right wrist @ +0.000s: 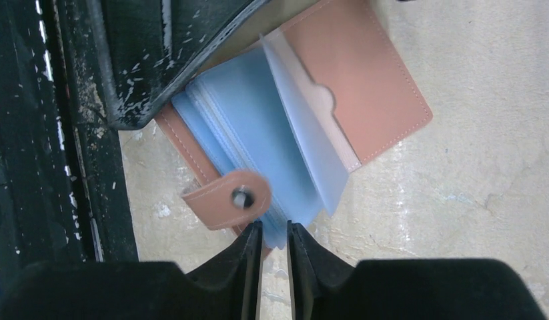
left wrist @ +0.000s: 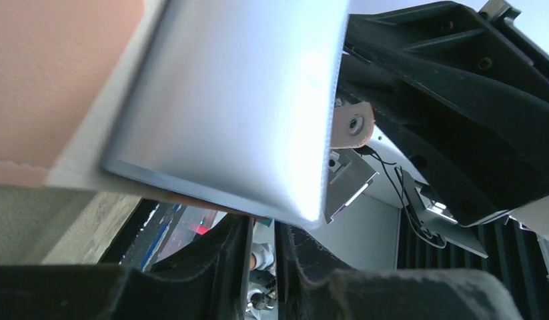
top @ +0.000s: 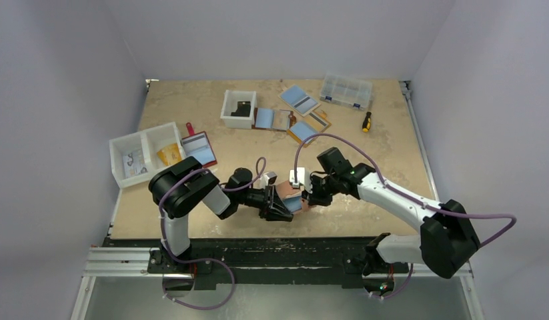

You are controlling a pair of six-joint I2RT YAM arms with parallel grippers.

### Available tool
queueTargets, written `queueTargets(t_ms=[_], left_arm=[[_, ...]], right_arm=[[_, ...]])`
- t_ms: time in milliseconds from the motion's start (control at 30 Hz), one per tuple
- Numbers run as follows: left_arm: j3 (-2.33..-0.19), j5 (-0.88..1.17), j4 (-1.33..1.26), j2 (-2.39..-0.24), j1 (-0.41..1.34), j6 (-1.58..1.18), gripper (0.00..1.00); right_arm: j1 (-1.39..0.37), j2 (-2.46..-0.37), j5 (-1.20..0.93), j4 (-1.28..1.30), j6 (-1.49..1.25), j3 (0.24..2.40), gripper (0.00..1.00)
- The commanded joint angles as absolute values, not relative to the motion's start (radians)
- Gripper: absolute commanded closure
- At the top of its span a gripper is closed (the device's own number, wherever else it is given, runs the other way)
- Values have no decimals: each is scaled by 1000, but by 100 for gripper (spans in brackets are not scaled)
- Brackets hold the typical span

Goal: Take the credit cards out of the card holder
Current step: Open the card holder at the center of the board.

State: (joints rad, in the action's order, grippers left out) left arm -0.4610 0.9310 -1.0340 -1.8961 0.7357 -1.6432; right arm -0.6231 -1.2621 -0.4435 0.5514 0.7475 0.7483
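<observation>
The tan-brown card holder lies open near the table's front edge, between both grippers. In the right wrist view its cover is spread, its snap tab hangs loose, and light blue card sheets fan out of it. My right gripper is closing on the lower edge of a light blue card. My left gripper is nearly shut beside the holder's edge, with its black finger over the holder's far corner. The tan cover and a pale sheet fill the upper left of the left wrist view. No dark grey card shows.
A white bin and a two-part white bin stand at the back and left. A dark red wallet, other open wallets, a clear organiser box and a screwdriver lie behind. The black table rail is close.
</observation>
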Motion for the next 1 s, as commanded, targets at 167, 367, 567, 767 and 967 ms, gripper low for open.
queueTargets(t_ms=[167,367,567,767,967], left_arm=[[-433,953,-1121,-1908,740,-1650,72],[-424,945,-1121,-1913,741,-1647,66],[-411,888,-1078,-1860,739,-1584,65],[-553,693,-334,-1575,738,-1098,59],[-640,368,125,-1308,739,-904,54]], right_arm=[[-618,-1329,-505,545,723,856,82],[-617,-1374,-527,563,723,891,85],[-618,-1402,-545,622,818,906,70],[-617,-1309,-566,652,1124,855,23],[-619,-1410,-594,717,1410,948,15]])
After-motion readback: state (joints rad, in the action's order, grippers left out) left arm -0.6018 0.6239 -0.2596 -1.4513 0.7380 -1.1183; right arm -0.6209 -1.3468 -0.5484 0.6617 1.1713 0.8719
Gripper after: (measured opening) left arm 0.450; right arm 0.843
